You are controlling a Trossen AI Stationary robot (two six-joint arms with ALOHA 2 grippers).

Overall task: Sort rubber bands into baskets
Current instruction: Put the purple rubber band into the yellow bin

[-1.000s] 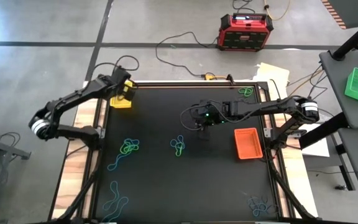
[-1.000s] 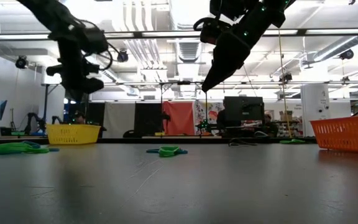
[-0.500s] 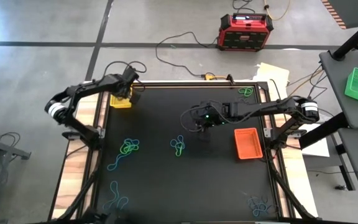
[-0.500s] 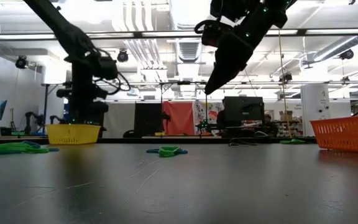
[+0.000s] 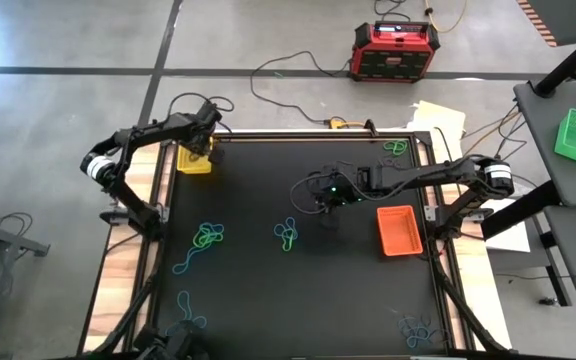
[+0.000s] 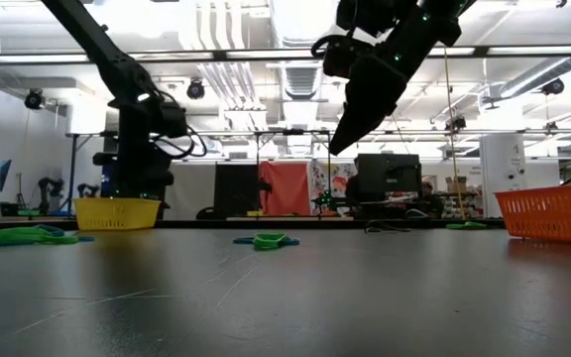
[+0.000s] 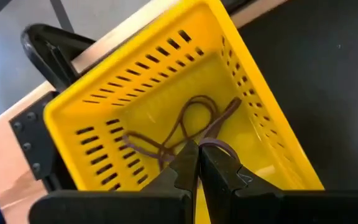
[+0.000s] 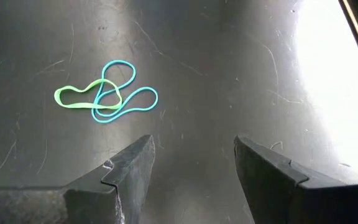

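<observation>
Left gripper, jaws closed, apparently pinching a purple rubber band over the far-left-corner yellow basket, should open fully inside; right gripper hangs wide, empty.

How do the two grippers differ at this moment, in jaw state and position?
The left gripper is shut, a dark purple rubber band at its tips, over the yellow basket. The right gripper is open and empty, above bare mat near a green and teal band cluster. Both are off the table.
</observation>
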